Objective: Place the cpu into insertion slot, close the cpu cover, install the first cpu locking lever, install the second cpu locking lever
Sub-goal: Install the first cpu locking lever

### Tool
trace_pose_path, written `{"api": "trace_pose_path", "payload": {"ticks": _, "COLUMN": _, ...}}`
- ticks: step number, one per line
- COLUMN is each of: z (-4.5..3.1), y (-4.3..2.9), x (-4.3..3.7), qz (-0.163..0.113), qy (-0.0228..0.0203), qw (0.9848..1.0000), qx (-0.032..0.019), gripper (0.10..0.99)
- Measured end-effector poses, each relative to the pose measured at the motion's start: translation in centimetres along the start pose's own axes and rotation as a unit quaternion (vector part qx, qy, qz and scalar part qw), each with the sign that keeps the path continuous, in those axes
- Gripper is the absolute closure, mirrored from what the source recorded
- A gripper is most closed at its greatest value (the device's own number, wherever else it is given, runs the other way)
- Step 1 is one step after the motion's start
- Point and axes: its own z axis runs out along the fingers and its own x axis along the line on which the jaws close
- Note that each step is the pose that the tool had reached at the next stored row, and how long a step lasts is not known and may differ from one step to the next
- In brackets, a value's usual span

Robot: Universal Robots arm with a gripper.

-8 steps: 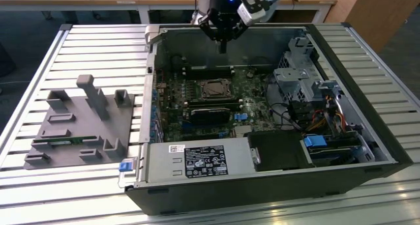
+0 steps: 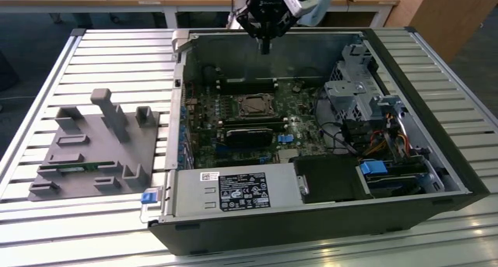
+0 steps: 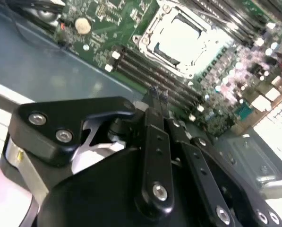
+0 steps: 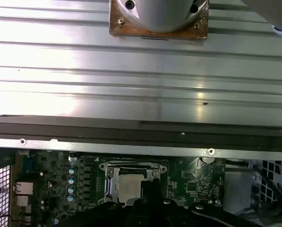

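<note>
One open computer case (image 2: 327, 144) is lying on a slatted aluminium table (image 2: 116, 63), with a grey fixture block (image 2: 97, 147) sitting on the slats at the exterior view's left. Inside the case the green motherboard (image 2: 233, 127) is facing upward, and the socket is showing near its middle. The cpu cover (image 3: 178, 38) is lying flat around the socket as a metal frame, and the cpu (image 3: 181, 35) is already sitting in the insertion slot, its dull silver top showing through the frame's open centre in both wrist views (image 4: 130, 183). The gripper (image 2: 265, 45) is hanging above the far wall of the case, well apart from the board and holding nothing; its fingers (image 3: 156, 113) are looking pressed together into one narrow tip. The socket is lying below the tip and toward the near side of the case in the exterior view. Whether either locking lever is hooked down cannot be told from these views.
</note>
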Motion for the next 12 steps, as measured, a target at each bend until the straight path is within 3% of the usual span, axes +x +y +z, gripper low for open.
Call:
{"api": "trace_pose_path", "payload": {"ticks": 4, "z": -0.06, "y": -0.01, "x": 0.00, "qz": 0.000, "qy": 0.0000, "qw": 1.0000, "qx": -0.0001, "gripper": 0.976}}
{"api": "trace_pose_path", "payload": {"ticks": 6, "z": -0.34, "y": -0.47, "x": 0.11, "qz": 0.001, "qy": 0.0012, "qw": 1.0000, "qx": -0.0026, "gripper": 0.976}}
{"api": "trace_pose_path", "payload": {"ticks": 9, "z": -1.57, "y": -2.54, "x": 0.61, "qz": 0.008, "qy": 0.0065, "qw": 0.9998, "qx": -0.0138, "gripper": 0.976}}
{"api": "trace_pose_path", "payload": {"ticks": 12, "z": -3.53, "y": -5.83, "x": 1.40, "qz": 0.019, "qy": 0.0150, "qw": 0.9992, "qx": -0.0316, "gripper": 0.976}}
